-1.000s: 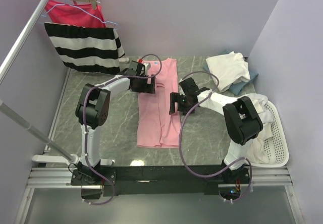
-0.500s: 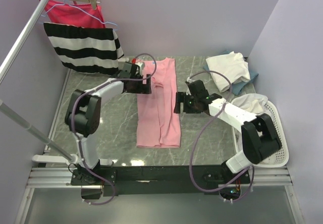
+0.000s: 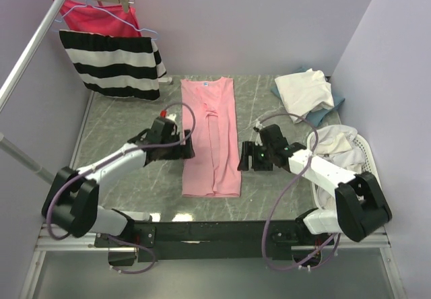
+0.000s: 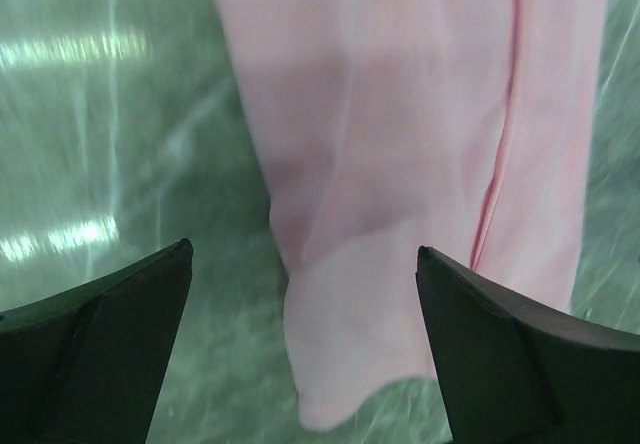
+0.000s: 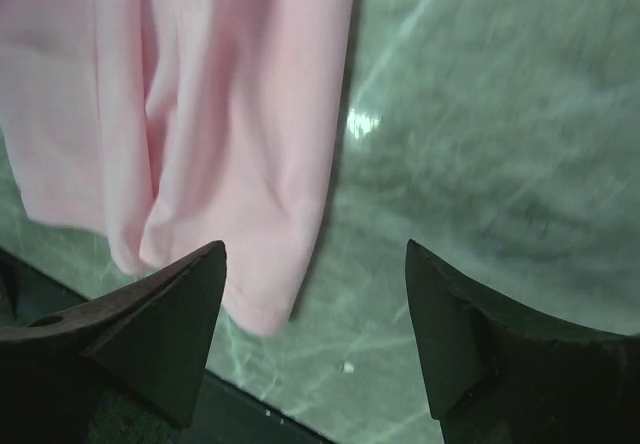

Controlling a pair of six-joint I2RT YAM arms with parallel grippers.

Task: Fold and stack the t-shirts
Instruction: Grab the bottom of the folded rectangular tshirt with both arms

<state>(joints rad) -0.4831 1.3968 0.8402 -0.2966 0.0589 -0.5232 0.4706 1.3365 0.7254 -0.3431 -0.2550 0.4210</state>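
Note:
A light pink t-shirt point(image 3: 210, 136) lies flat in the table's middle, folded lengthwise into a long narrow strip. My left gripper point(image 3: 187, 149) is open and empty at the strip's left edge; its view shows a pink lower corner point(image 4: 380, 264) between the fingers. My right gripper point(image 3: 245, 159) is open and empty just off the strip's right edge; its view shows the pink hem corner point(image 5: 230, 164). A cream-white t-shirt point(image 3: 304, 91) lies on a blue one point(image 3: 334, 104) at the back right. More cream-white cloth point(image 3: 335, 141) hangs over the basket.
A white basket point(image 3: 370, 184) stands at the right edge. A black-and-white striped garment point(image 3: 111, 63) and a magenta-red one point(image 3: 94, 16) hang from a rack at the back left. A metal rail point(image 3: 34, 43) runs along the left.
Both grippers have let go of the pink shirt's upper part and moved toward the near edge along its sides. The shirt's top now lies flat.

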